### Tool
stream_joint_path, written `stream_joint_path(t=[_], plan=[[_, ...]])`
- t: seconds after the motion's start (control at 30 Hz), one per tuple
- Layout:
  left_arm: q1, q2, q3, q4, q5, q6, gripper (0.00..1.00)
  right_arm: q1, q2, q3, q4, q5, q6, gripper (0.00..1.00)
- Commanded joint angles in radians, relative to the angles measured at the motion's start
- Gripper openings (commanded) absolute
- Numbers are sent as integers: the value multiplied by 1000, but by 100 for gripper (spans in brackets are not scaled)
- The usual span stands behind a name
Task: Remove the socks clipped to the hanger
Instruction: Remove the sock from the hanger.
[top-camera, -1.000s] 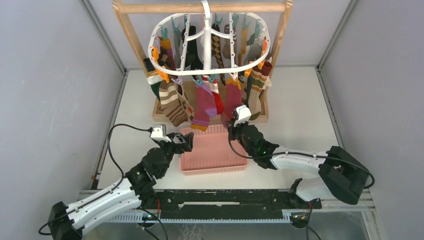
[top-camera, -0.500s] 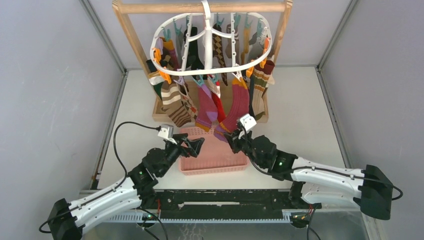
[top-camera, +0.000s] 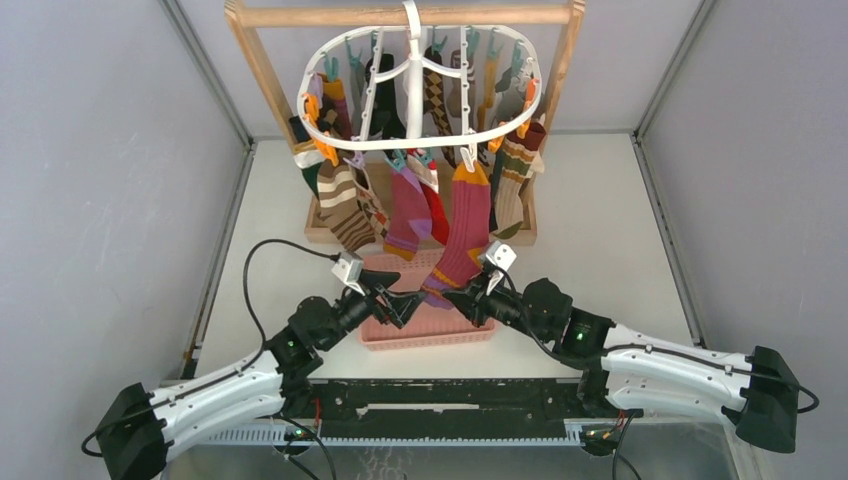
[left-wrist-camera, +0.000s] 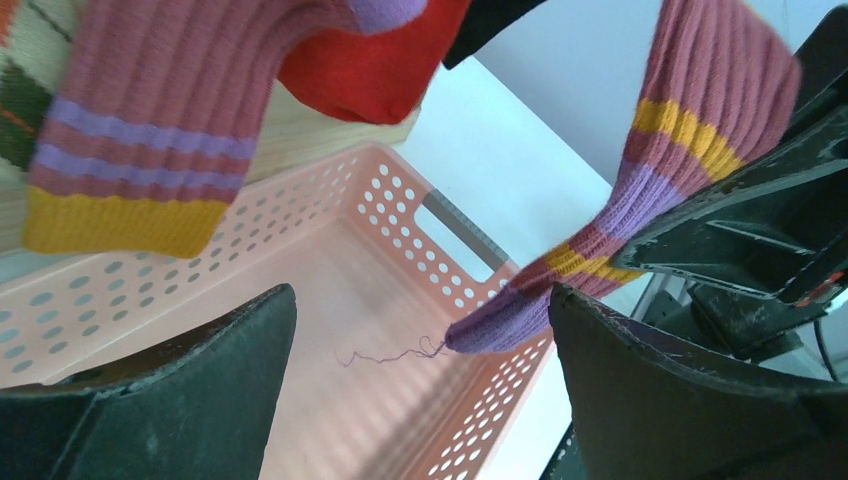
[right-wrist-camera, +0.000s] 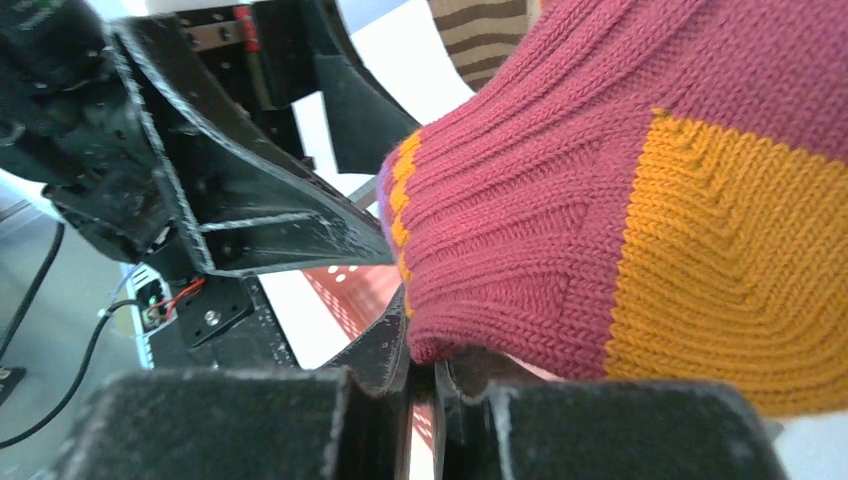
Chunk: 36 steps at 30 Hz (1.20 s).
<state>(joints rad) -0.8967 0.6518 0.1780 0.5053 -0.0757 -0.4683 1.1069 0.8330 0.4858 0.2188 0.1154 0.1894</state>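
Left arm (top-camera: 215, 398) and right arm (top-camera: 672, 366) wearing white shells over black joints. Black cable (top-camera: 247, 275) looping off left wrist. White camera blocks (top-camera: 348, 269) sitting at wrists. Matte black fingers (left-wrist-camera: 160, 400) showing scuffs.

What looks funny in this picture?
The pink striped sock hangs slanted, not straight down: the right gripper is shut on its lower end, holding it taut over the pink basket. A loose thread dangles from its tip.

White oval hanger (top-camera: 412, 85), socks (top-camera: 408, 205) clipped — one stretched
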Motion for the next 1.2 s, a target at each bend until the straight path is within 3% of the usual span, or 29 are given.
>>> stream_joint_path(t=[0.0, 0.4, 1.0, 1.17], plan=[[-4, 49, -18, 133, 89, 32, 100, 8, 7, 13, 67, -93, 28, 12], [-5, 24, -56, 197, 205, 61, 100, 2, 88, 57, 100, -145, 25, 12], [-6, -46, -86, 184, 230, 62, 100, -5, 152, 107, 113, -180, 33, 12], [-5, -66, -94, 183, 243, 56, 91, -10, 176, 122, 118, -183, 40, 12]])
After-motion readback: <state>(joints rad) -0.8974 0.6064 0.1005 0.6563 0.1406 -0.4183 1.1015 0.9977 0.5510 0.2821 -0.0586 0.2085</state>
